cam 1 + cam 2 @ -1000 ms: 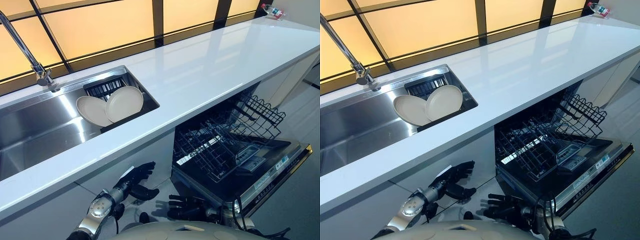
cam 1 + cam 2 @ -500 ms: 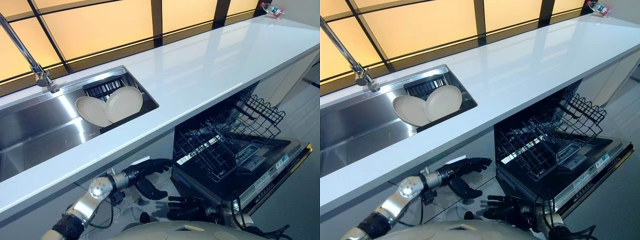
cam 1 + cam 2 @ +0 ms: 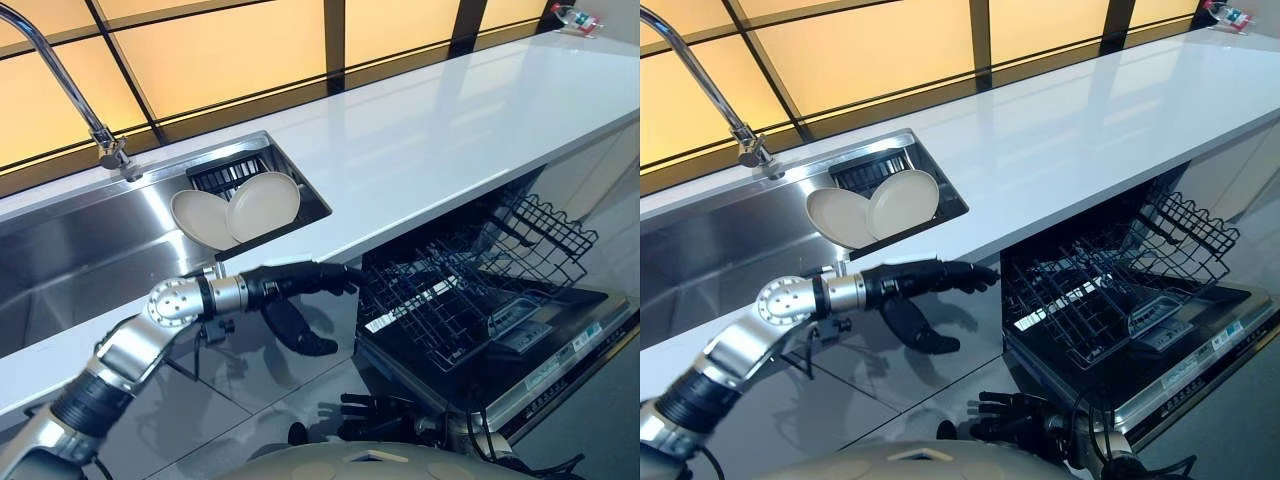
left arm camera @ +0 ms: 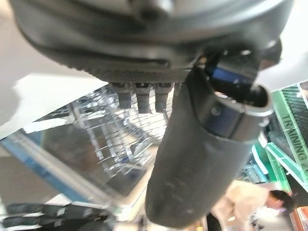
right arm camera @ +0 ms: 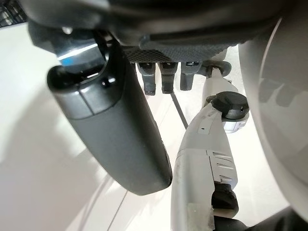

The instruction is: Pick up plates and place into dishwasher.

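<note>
Two pale plates (image 3: pixel 243 209) lean on edge in a dark rack at the sink's (image 3: pixel 70 255) right end, the left plate partly hidden behind the right. Left hand (image 3: pixel 295 285) hangs outstretched in front of the tabletop (image 3: pixel 430 130), fingers straight, thumb down, holding nothing. Right hand (image 3: pixel 1015 412) sits low, fingers relaxed and empty. Dishwasher (image 3: pixel 480 300) stands open, its labels too small to read.

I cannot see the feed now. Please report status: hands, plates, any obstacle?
Left hand open, raised before the counter edge. Right hand open, low. Two plates in sink rack, untouched. Dishwasher rack pulled out.
</note>
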{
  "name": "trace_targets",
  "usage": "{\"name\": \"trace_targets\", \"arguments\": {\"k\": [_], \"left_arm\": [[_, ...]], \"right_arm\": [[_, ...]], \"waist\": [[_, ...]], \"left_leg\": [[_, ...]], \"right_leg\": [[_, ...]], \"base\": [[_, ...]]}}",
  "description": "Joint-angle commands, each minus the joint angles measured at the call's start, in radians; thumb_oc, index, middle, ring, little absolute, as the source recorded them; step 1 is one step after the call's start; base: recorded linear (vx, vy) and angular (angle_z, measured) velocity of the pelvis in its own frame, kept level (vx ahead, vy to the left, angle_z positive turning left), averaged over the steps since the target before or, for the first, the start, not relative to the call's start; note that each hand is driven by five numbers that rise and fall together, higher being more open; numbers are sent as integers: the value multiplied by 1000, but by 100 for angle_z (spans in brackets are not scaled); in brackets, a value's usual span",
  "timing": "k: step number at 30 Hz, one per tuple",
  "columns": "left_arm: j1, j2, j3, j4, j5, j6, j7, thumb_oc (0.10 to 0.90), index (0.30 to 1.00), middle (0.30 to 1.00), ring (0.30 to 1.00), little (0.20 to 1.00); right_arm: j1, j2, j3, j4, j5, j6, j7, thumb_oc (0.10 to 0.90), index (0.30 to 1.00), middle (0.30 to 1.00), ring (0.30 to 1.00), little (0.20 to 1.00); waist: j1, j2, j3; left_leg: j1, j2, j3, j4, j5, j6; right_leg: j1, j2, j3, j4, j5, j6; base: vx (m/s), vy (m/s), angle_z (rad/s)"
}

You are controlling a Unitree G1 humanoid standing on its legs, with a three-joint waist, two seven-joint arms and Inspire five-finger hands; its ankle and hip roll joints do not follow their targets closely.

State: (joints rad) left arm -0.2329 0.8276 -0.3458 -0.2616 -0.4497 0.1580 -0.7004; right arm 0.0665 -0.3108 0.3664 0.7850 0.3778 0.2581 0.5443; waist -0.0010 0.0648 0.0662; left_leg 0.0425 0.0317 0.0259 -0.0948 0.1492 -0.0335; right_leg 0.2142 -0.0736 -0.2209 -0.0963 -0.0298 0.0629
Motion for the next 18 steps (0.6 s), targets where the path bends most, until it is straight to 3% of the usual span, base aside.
{"name": "trace_targets", "arguments": {"k": [1, 5, 9, 18], "left_arm": [[-231, 29, 111, -18, -233, 26, 87, 800, 900, 900, 900, 900], [-357, 32, 115, 64, -349, 47, 237, 800, 900, 900, 900, 900], [-442, 62, 140, 177, -319, 14, 384, 800, 900, 900, 900, 900], [-610, 155, 197, 438, -266, -83, 574, 800, 900, 900, 900, 900]], "right_arm": [[0, 29, 37, -15, 52, -17, 24, 800, 900, 900, 900, 900], [-7, 32, 44, 6, 49, -21, 29, 800, 900, 900, 900, 900], [2, 33, 62, -19, 18, -26, 29, 800, 900, 900, 900, 900], [30, 15, 82, -44, -5, 1, 36, 800, 900, 900, 900, 900]], "waist": [[0, -24, 24], [-11, -20, 22], [-21, -19, 25], [-38, -18, 42]], "left_leg": [[103, -40, -12, 8, -162, 7], [106, -40, -4, 8, -163, 3], [107, -40, 4, 8, -162, 1], [94, -41, 20, 8, -162, -2]], "right_leg": [[-43, -17, 1, 9, 51, 39], [-41, -16, -1, 9, 50, 38], [-42, -15, 0, 9, 49, 39], [-58, -18, 5, 9, 50, 43]], "base": [[39, -12, 12], [50, -8, 2], [76, -1, -1], [78, 31, -1]]}}
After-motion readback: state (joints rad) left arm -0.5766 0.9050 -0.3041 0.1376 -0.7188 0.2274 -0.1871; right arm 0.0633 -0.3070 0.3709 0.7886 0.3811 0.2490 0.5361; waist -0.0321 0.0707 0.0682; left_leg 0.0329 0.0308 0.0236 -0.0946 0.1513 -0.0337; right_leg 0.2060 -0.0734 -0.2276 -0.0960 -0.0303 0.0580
